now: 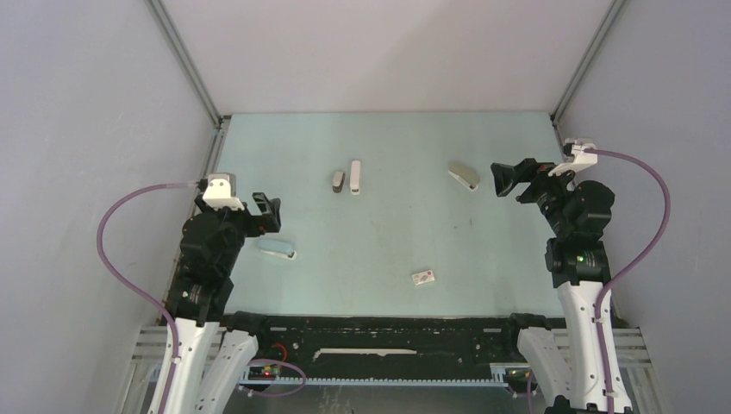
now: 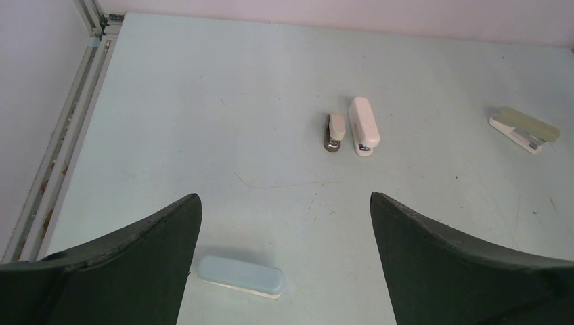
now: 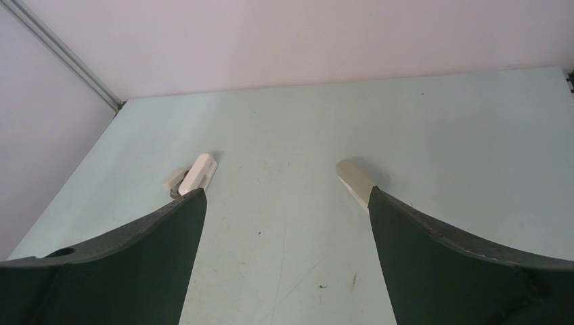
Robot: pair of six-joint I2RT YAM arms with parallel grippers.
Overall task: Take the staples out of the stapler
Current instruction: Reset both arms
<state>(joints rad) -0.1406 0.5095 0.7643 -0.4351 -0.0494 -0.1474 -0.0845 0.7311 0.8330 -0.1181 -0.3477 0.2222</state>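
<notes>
Lying about: four staplers [image 1: 355, 177] (grey-beige stapler [image 1: 338, 181] included), one box [image 1: 423, 277].

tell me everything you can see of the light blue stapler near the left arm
The light blue stapler is a long, low bar with rounded ends. Its smooth pale blue top looks like plastic, and a thin white strip runs along its lower edge. It is closed and lies flat on the table, lengthwise roughly side to side, at the near left of the surface, close in front of the left arm. Only the table touches it. No staples or metal parts show from here.
</notes>
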